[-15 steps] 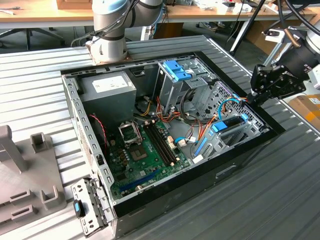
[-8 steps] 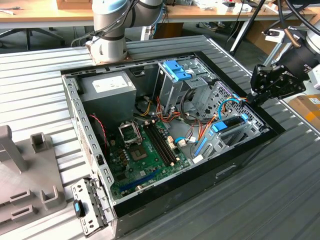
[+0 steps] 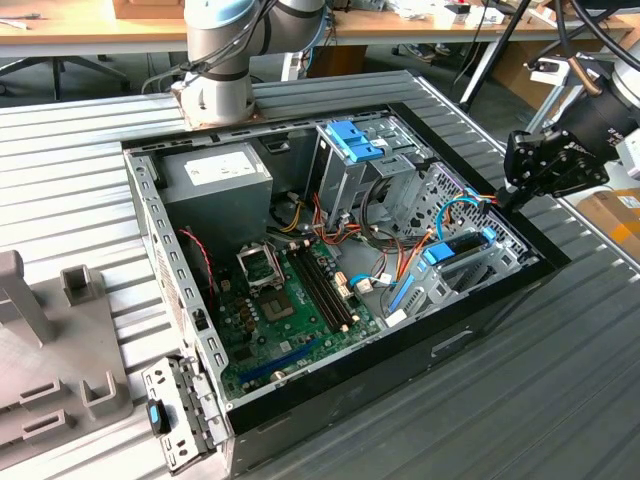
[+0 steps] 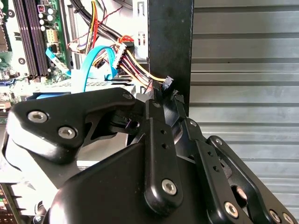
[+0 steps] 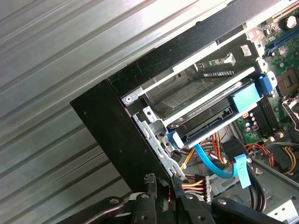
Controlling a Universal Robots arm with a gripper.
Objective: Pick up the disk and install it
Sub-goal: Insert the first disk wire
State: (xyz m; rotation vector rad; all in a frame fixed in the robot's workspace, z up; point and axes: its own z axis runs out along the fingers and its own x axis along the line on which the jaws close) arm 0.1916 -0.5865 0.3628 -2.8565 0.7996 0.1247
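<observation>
The disk stands on edge in the drive bay at the open computer case's corner on the exterior view's right, its blue rails and tabs along its edges. The first wrist view shows the disk seated in the metal bay with a blue tab facing the motherboard. My gripper hangs over the case's wall on the exterior view's right, just beside that bay. In both wrist views its fingers stand close together around a black plug ending a bundle of yellow, orange and red wires. The gripper is apart from the disk.
The case lies open on a ribbed metal table. A tall grey cage with a blue clip and a grey box stand at the back. Blue cables loop near the bay. Grey fixtures sit at the exterior view's left.
</observation>
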